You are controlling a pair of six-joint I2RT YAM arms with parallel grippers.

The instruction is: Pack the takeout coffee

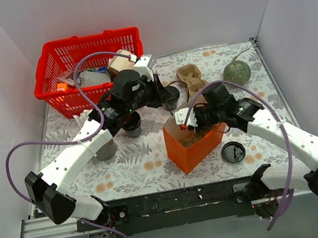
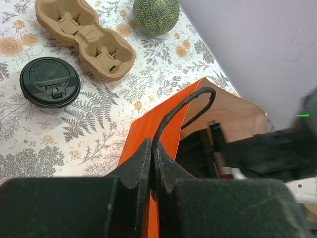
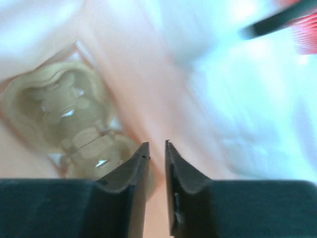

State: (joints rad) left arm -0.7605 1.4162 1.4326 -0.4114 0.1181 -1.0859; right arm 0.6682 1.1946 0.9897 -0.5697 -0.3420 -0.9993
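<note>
The takeout coffee, a small black cup with a dark inside, stands on the flowered table left of the orange paper bag. My left gripper is at the bag's far left edge. In the left wrist view it is shut on the bag's black handle, beside the orange wall. My right gripper reaches into the bag's mouth. In the blurred right wrist view it is slightly open and empty above a beige moulded tray inside the bag.
A black-lidded cup and a cardboard cup carrier lie beyond the bag, with a green melon at the back right. A grey cup, a flat black lid and a red basket are also here.
</note>
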